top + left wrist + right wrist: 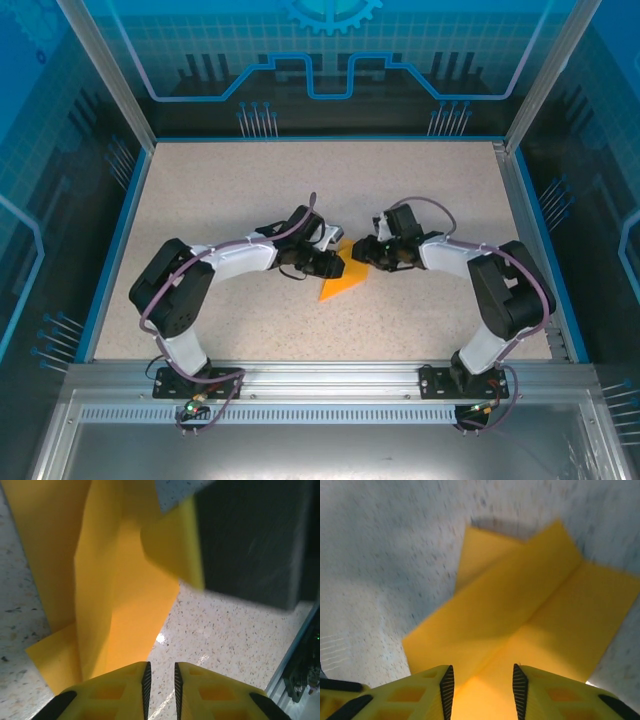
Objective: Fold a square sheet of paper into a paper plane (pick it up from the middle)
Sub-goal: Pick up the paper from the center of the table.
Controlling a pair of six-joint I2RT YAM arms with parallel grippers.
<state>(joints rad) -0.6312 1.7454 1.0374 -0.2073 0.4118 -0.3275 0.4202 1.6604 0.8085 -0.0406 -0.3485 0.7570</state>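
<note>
The square sheet of paper (343, 282) lies folded on the table's middle as a flat orange-yellow pointed shape with creases, its tip toward the near left. My left gripper (335, 262) hovers at its left edge. In the left wrist view the paper (120, 580) spreads to the left, while my left gripper (160, 680) stands open by a narrow gap with bare table between the pads. My right gripper (365, 252) is over the paper's far right end. In the right wrist view my right gripper (482, 685) is open wider above the paper's centre crease (520, 615), gripping nothing.
The speckled table (250, 190) is ringed by a blue rim (120, 230) and dark, blue-patterned walls. The right gripper's yellow finger (175, 545) and dark body (250, 540) hang close above the paper in the left wrist view. Both arms meet at the table's centre.
</note>
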